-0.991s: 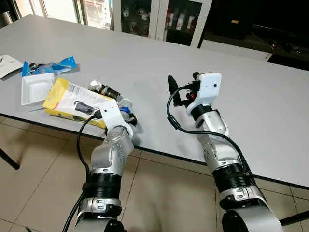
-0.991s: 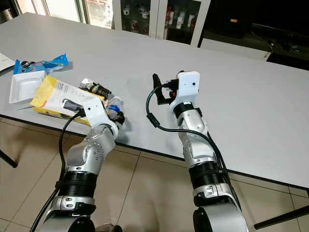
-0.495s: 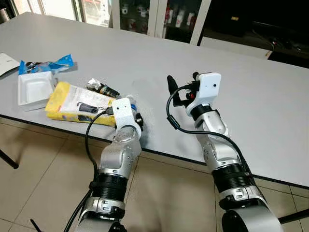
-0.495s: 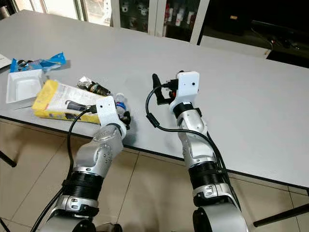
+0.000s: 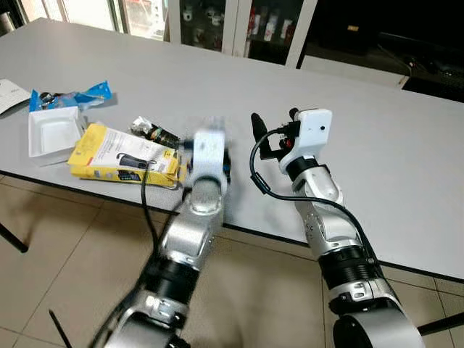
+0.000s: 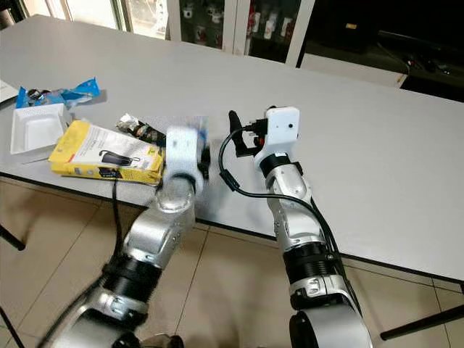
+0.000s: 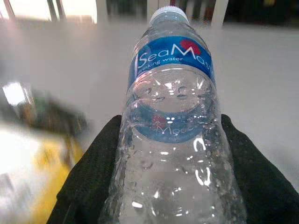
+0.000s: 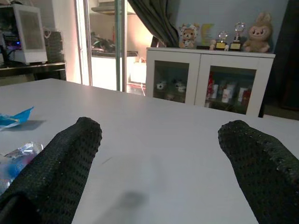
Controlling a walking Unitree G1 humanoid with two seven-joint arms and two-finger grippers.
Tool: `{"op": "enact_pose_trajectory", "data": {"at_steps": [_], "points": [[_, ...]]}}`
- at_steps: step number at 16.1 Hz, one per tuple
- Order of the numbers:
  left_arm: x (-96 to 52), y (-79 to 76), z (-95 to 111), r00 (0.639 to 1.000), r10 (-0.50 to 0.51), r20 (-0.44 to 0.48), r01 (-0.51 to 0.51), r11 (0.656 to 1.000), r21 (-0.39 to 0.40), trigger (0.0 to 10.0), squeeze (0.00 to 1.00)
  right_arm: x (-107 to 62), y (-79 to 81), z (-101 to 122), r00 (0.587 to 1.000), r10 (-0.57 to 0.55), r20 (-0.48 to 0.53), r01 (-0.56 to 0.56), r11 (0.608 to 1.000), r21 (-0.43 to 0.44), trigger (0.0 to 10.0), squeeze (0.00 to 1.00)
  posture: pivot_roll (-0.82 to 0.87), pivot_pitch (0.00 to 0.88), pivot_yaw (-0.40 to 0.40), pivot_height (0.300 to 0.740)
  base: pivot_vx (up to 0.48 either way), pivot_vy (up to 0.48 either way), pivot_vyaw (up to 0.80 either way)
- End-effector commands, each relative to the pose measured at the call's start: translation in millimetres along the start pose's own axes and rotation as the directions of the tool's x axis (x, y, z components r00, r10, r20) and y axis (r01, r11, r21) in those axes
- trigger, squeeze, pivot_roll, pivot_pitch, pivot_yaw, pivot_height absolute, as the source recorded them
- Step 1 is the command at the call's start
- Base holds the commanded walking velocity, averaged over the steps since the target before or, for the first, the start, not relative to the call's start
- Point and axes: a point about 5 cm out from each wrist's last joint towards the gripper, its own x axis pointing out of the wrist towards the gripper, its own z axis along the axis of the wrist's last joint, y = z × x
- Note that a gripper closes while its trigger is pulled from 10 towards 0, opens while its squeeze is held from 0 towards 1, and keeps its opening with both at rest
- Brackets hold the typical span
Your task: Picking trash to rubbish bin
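Near the table [image 5: 406, 167] edge, we see our left gripper [image 7: 163, 186] clenched on a "Sea Master" bottle [image 7: 170, 130]; right gripper [image 8: 159, 154] jaws released.

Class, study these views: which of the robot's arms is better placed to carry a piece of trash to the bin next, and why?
Left. Its end effector is already shut on the water bottle, raised by the table edge. The right end effector hovers open over bare tabletop, holding nothing.
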Motion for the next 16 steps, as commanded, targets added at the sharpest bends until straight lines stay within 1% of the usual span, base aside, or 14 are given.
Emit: {"op": "enact_pose_trajectory", "data": {"at_steps": [1,2,3,6,7,8,9,10,11,12,13,14,15,16], "points": [[-0.2,-3.3,13.0,0.996,-0.029,0.088,0.026,0.999,0.037,10.0,0.0,-0.1,-6.4,3.1,0.999,-0.035,0.016,0.035,0.999,0.002,10.0,0.0,-0.03,0.036,-0.103,0.74,0.0,0.0,0.0],[1.7,6.3,18.9,0.99,-0.007,0.144,-0.004,0.997,0.076,10.0,0.0,0.2,-12.7,5.0,0.996,-0.081,0.027,0.081,0.997,0.008,10.0,0.0,-0.03,0.034,-0.104,0.74,0.0,0.0,0.0],[3.4,13.8,22.4,0.984,0.014,0.175,-0.031,0.995,0.097,10.0,0.0,0.5,-17.9,6.0,0.993,-0.116,0.031,0.116,0.993,0.006,10.0,0.0,-0.03,0.033,-0.104,0.74,0.0,0.0,0.0],[4.6,21.5,27.2,0.972,0.024,0.232,-0.053,0.992,0.119,10.0,0.0,0.3,-23.4,9.0,0.988,-0.145,0.053,0.144,0.989,0.017,10.0,0.0,-0.02,0.031,-0.103,0.74,0.0,0.0,0.0],[4.3,22.9,28.4,0.967,0.017,0.253,-0.048,0.992,0.118,10.0,0.0,-0.4,-27.8,9.7,0.986,-0.157,0.059,0.157,0.988,0.004,10.0,0.0,-0.02,0.03,-0.103,0.74,0.0,0.0,0.0],[2.8,25.0,30.6,0.952,-0.016,0.307,-0.027,0.991,0.134,10.0,0.0,-2.2,-41.6,11.2,0.977,-0.201,0.069,0.205,0.977,-0.053,10.0,0.0,-0.02,0.028,-0.103,0.74,0.0,0.0,0.0],[2.0,25.7,30.0,0.947,-0.038,0.319,-0.009,0.989,0.146,10.0,0.0,-2.8,-47.6,12.7,0.974,-0.215,0.076,0.219,0.974,-0.062,10.0,0.0,-0.02,0.029,-0.103,0.74,0.0,0.0,0.0],[1.9,26.4,29.6,0.945,-0.043,0.323,-0.007,0.988,0.152,10.0,0.0,-2.9,-48.4,13.4,0.975,-0.209,0.079,0.214,0.975,-0.065,10.0,0.0,-0.03,0.029,-0.103,0.74,0.0,0.0,0.0],[1.1,28.1,30.1,0.937,-0.067,0.344,0.005,0.984,0.177,10.0,0.0,-3.3,-48.0,14.7,0.981,-0.173,0.088,0.18,0.98,-0.084,10.0,0.0,-0.03,0.029,-0.103,0.74,0.0,0.0,0.0],[-0.2,29.7,32.2,0.922,-0.099,0.375,0.011,0.973,0.231,10.0,0.0,-5.7,-50.9,14.8,0.984,-0.151,0.092,0.161,0.979,-0.123,10.0,0.0,-0.02,0.026,-0.103,0.74,0.0,0.0,0.0],[0.0,32.8,31.6,0.907,-0.116,0.405,0.002,0.963,0.27,10.0,0.0,-7.8,-55.5,14.7,0.982,-0.16,0.096,0.172,0.976,-0.132,10.0,0.0,-0.02,0.025,-0.103,0.74,0.0,0.0,0.0],[-1.6,38.1,30.3,0.888,-0.128,0.442,-0.001,0.96,0.28,10.0,0.0,-9.9,-61.2,14.5,0.979,-0.18,0.101,0.192,0.973,-0.131,10.0,0.0,-0.02,0.02,-0.098,0.74,0.0,0.0,0.0],[-3.8,43.0,29.5,0.881,-0.124,0.456,0.002,0.966,0.259,10.0,0.0,-11.6,-65.2,13.9,0.974,-0.201,0.104,0.213,0.969,-0.126,10.0,0.0,-0.02,0.015,-0.095,0.74,0.0,0.0,0.0],[-3.1,50.2,25.3,0.894,-0.112,0.434,-0.013,0.961,0.275,10.0,0.0,-12.9,-65.7,12.8,0.971,-0.213,0.106,0.225,0.967,-0.118,10.0,0.0,-0.03,0.009,-0.09,0.74,0.0,0.0,0.0]]}}
